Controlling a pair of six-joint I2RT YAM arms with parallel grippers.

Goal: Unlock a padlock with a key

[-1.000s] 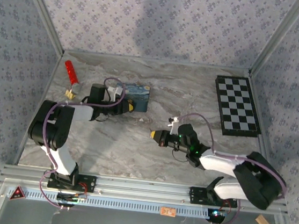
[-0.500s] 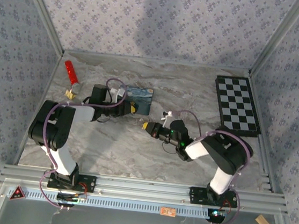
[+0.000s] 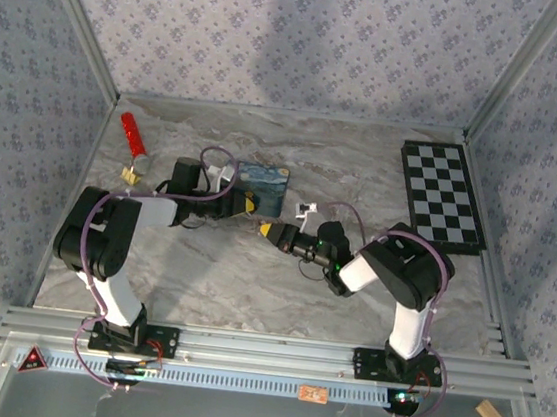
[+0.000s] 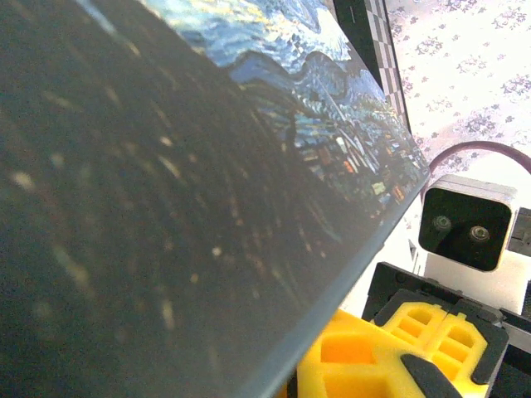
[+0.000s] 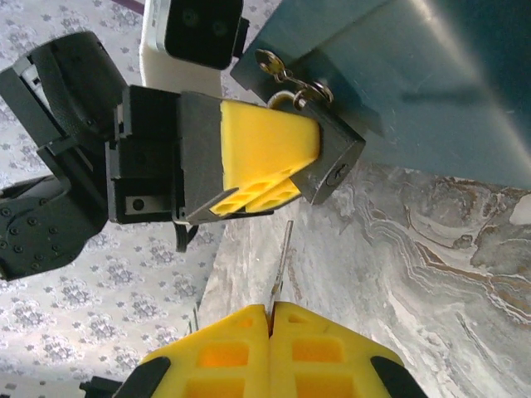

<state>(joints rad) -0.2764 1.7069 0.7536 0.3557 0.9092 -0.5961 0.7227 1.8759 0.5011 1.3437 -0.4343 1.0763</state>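
By blue tin (image 5: 431,83), padlock (image 5: 336,166) in L pincer (image 5: 303,166), key (image 5: 280,261) in R pincer (image 5: 270,313).

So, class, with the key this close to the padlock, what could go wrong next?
1. The key is pinched only at its end by the right gripper, so it could twist on contact.
2. Its tip is not lined up with the keyhole on the padlock and might strike the body instead.

The left tool (image 5: 280,162) covers part of the padlock (image 5: 338,162).
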